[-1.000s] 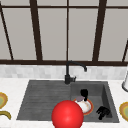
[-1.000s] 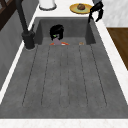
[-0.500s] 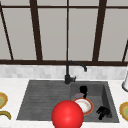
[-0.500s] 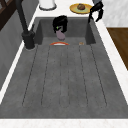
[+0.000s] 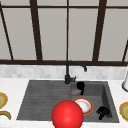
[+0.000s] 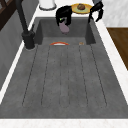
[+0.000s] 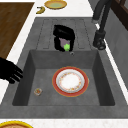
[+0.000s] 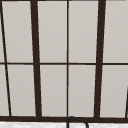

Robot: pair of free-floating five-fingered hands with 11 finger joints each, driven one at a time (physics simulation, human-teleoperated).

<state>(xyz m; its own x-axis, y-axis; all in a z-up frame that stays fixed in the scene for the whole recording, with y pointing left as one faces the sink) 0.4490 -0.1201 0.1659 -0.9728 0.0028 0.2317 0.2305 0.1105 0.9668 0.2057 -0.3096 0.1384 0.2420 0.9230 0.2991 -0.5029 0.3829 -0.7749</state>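
Observation:
My left hand (image 5: 80, 87) hangs over the divide between the drainboard and the basin, fingers curled round a small mauve object (image 5: 76, 92). The same hand (image 7: 63, 35) grips the mauve object (image 7: 64, 43) from above, and a green dot shows on it. In the left side view this hand (image 6: 64, 13) holds the object (image 6: 64, 28) clear above the sink floor. A white plate with a red-orange rim (image 7: 70, 81) lies flat in the basin (image 7: 100, 75). My right hand (image 5: 103, 111) floats at the basin's front right, fingers relaxed and holding nothing.
A black faucet (image 5: 68, 72) stands behind the sink. A small round bit (image 7: 38, 91) lies on the basin floor. A yellow plate (image 7: 55, 4) and a banana (image 7: 40, 10) sit on the left counter, another plate with food (image 6: 81, 7) on the right. A red sphere (image 5: 67, 115) is at the front edge.
My left hand has risen with the mauve object, moving up from just above the plate and slightly left toward the drainboard's edge. The right hand has not moved.

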